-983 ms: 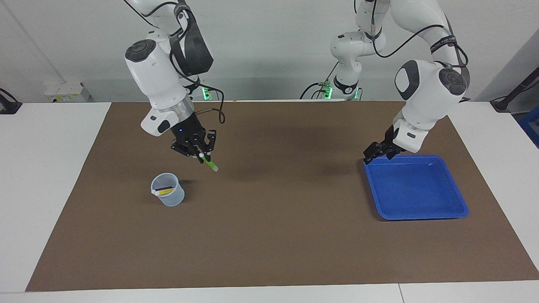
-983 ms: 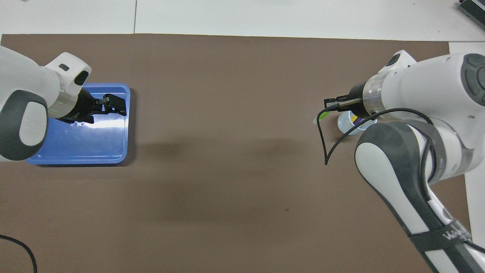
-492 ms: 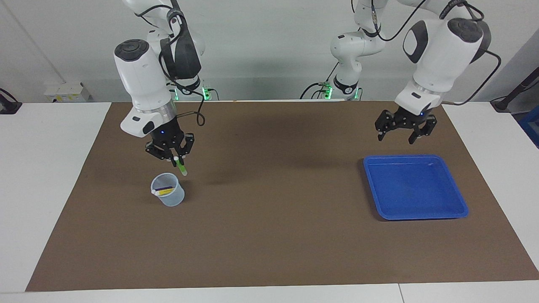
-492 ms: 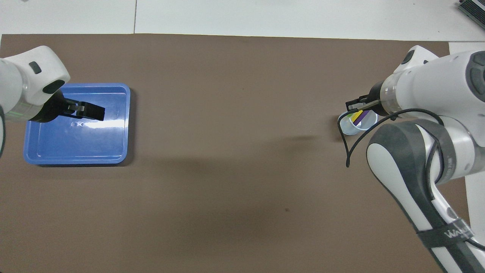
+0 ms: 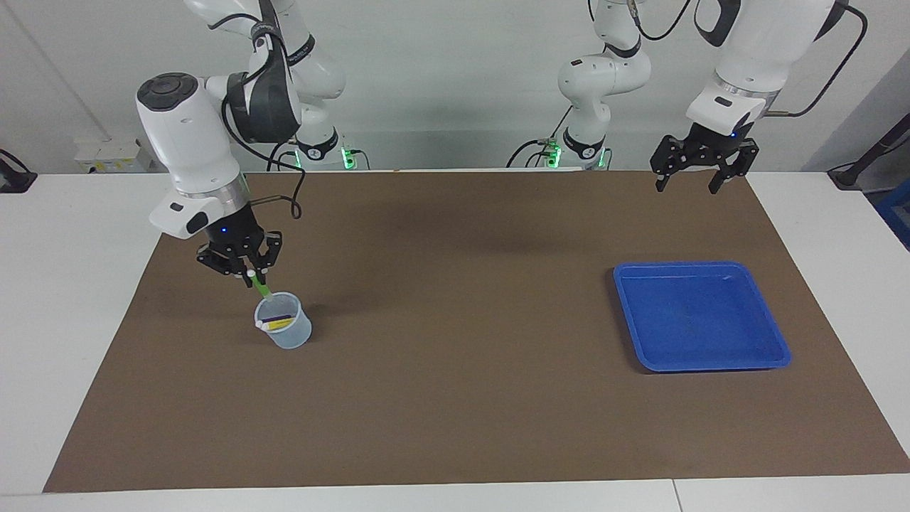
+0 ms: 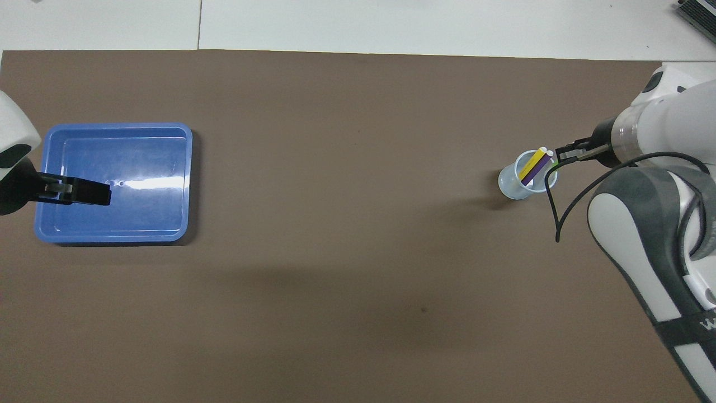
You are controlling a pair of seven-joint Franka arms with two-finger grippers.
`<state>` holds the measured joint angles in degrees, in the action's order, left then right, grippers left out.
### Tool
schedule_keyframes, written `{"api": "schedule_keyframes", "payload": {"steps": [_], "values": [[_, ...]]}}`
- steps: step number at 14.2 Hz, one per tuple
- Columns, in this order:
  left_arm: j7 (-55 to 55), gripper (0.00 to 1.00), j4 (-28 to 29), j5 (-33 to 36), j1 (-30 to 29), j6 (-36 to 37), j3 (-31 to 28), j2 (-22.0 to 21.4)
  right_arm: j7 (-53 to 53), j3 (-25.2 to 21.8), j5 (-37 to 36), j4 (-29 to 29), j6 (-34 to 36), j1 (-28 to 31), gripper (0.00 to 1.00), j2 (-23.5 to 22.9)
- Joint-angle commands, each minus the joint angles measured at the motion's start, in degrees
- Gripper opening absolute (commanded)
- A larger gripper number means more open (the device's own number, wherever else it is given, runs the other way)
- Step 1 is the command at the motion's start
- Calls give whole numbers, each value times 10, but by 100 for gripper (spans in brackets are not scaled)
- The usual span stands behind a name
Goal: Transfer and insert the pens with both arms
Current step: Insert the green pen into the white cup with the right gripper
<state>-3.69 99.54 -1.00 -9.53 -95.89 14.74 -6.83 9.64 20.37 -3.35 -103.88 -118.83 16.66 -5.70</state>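
My right gripper [image 5: 250, 273] is shut on the green pen [image 5: 260, 286], which slants down with its lower end at the rim of a clear plastic cup [image 5: 286, 334]. The purple pen [image 5: 279, 317] and the yellow pen [image 5: 281, 324] lean inside that cup. In the overhead view the right gripper [image 6: 564, 154] is at the edge of the cup [image 6: 514, 187], where the yellow pen [image 6: 529, 166] and the purple pen [image 6: 538, 164] show side by side. My left gripper [image 5: 687, 186] hangs open and holds nothing, raised over the mat's edge by the robots; its fingers [image 6: 78, 193] show over the tray.
A blue tray [image 5: 711, 265] with nothing in it lies toward the left arm's end of the table, its rim [image 6: 189, 184] showing from above. A brown mat [image 5: 455, 398] covers the table. Two smaller white arms with green-lit bases [image 5: 586, 78] stand along the robots' edge.
The right gripper carried the green pen toward the right arm's end of the table, from beside the cup to its rim. The left gripper rose from the tray's corner and drew back toward the robots.
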Motion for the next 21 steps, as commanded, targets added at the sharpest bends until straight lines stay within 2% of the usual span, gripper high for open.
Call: {"api": "schedule_keyframes", "payload": {"steps": [1, 6, 14, 19, 20, 21], "values": [[-4, 100, 7, 11, -1, 0, 3, -5, 6, 7, -7, -20, -4, 15, 0, 10], [-4, 100, -21, 11, -1, 6, 2, -8, 4, 8, -7, -35, -17, 19, 0, 10], [-4, 100, -15, 11, -1, 8, 3, -17, -4, 10, -6, -52, -83, 18, 0, -4], [-4, 100, -15, 11, -1, 8, 3, -17, -37, 10, -4, -53, -97, 12, 0, -15], [-4, 100, -15, 11, -1, 8, 3, -17, -36, 10, -4, -53, -107, 12, 20, -18], [-4, 100, -15, 11, -1, 8, 3, -17, -36, 10, -4, -53, -112, 12, 67, -22]]}}
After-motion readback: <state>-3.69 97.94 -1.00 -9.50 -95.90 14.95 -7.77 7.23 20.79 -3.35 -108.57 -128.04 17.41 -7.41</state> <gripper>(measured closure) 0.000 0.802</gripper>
